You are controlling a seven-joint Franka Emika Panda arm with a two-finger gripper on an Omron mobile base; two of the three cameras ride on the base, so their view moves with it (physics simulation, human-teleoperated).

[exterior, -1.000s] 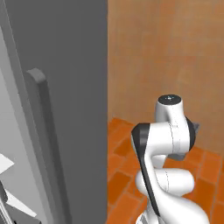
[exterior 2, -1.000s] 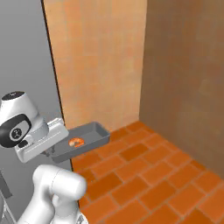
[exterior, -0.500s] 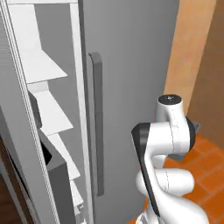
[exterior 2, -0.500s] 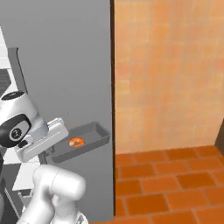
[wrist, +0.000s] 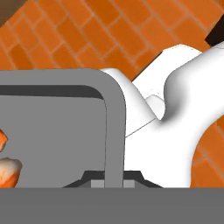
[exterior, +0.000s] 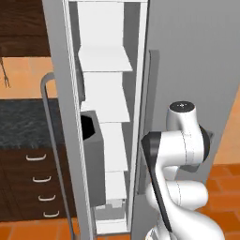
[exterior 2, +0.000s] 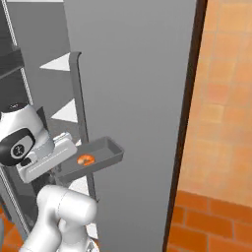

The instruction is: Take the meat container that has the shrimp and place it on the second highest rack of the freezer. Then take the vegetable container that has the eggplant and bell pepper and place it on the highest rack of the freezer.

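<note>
The meat container [exterior 2: 101, 153] is a shallow grey tray with one orange shrimp [exterior 2: 85, 159] in it. My gripper [exterior 2: 63, 167] is shut on its near rim and holds it level in front of the grey fridge door. In the hand view the tray's rim [wrist: 114, 127] runs down between the fingertips of the gripper [wrist: 113, 180], with the shrimp [wrist: 8, 168] at the left edge. The freezer [exterior: 108, 140] stands open, showing white shelves. Its highest rack [exterior: 103, 58] and the second highest rack [exterior: 107, 101] are bare. The vegetable container is out of view.
The open freezer door [exterior: 61, 117] with its bar handle [exterior: 47, 93] and a dark door bin [exterior: 93, 159] stands left of the shelves. A closed grey door [exterior 2: 142, 98] with a vertical handle [exterior 2: 81, 113] is to the right. Dark drawers [exterior: 28, 183] sit far left.
The whole picture has swung as the base moved: the freezer's open interior has come into view. The tray with the shrimp stays in my shut gripper.
</note>
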